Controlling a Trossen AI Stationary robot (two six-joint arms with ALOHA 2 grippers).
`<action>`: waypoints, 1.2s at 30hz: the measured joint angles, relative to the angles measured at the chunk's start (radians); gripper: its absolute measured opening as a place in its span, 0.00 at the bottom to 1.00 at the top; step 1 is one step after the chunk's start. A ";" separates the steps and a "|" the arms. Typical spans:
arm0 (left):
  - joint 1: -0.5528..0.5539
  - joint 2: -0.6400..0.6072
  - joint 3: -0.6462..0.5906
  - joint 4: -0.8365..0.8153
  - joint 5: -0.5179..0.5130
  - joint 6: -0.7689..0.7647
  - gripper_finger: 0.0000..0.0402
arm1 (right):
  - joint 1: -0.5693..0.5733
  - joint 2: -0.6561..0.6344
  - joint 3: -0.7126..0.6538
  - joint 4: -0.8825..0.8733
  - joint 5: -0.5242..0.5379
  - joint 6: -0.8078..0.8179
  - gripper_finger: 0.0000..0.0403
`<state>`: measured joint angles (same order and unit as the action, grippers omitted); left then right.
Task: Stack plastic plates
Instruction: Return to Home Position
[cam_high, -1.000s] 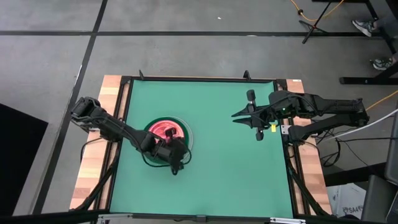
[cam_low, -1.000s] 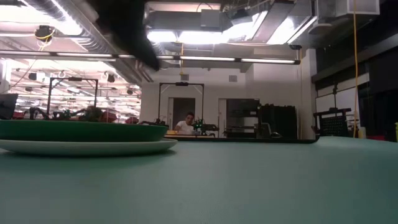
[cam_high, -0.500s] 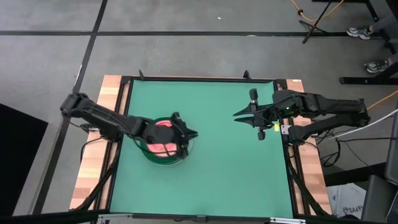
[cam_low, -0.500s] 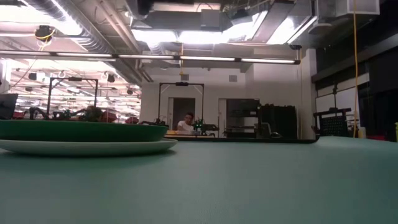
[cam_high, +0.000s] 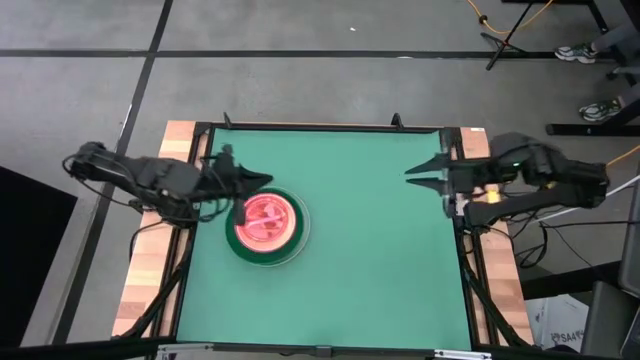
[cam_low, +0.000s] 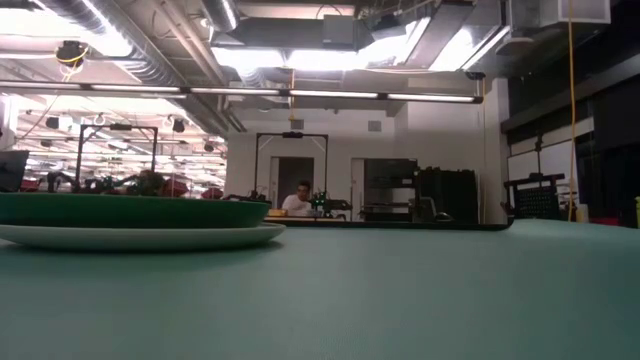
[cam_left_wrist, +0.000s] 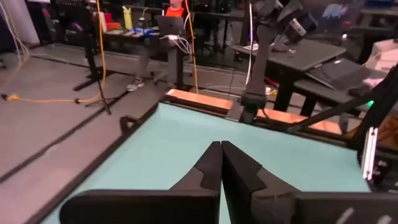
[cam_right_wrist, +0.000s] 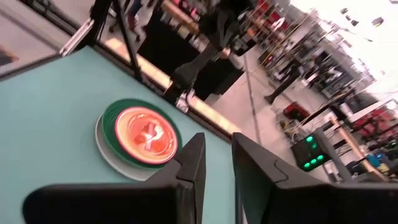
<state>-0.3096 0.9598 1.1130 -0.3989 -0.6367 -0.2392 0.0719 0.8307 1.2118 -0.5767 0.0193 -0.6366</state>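
Status: stacking looks done, all plates in one plate stack (cam_high: 265, 222) on the surface (cam_high: 370, 270), left of centre in high view. No loose plates anywhere on the surface. Judging step in hand = arms going home.

- left arm (cam_high: 150, 178): folded by the left edge. Left jaws pressed together, empty, high above the table and well clear of the stack
- right arm (cam_high: 540, 175): at the right edge, well apart from the stack. Right jaws spread a little, nothing between them

Next move, imo: no grasp needed, just tuck both arms to rest. Left is well above the plates; swing away from the stack, not across it. Right has a free path.

View diffs:
- high: only view w/ both arms + stack position together
- low: side-on, only the bottom two show, white plate (cam_low: 150, 236) under dark green plate (cam_low: 120, 210), lying flat. Upper plates hidden, no arms in shot. Person (cam_low: 300, 200) far off in the room behind
- right wrist: oblique on the stack, white rim, green ring, pink top plate (cam_right_wrist: 144, 135)
- left wrist: looks across bare surface, stack not in it, but clearest on left jaws closed tip to tip
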 joint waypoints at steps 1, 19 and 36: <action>-0.003 -0.023 0.000 -0.022 -0.005 0.012 0.00 | 0.000 -0.013 0.000 0.001 0.006 0.005 0.19; -0.015 -0.185 0.000 -0.337 -0.025 0.067 0.00 | 0.000 -0.306 -0.139 -0.105 0.103 0.124 0.19; -0.064 -0.321 -0.311 0.005 -0.002 0.205 0.00 | 0.000 -0.716 -0.623 0.101 0.040 0.211 0.19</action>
<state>-0.3737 0.6384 0.8020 -0.3943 -0.6388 -0.0338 0.0715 0.1147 0.5889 -0.4755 0.0589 -0.4256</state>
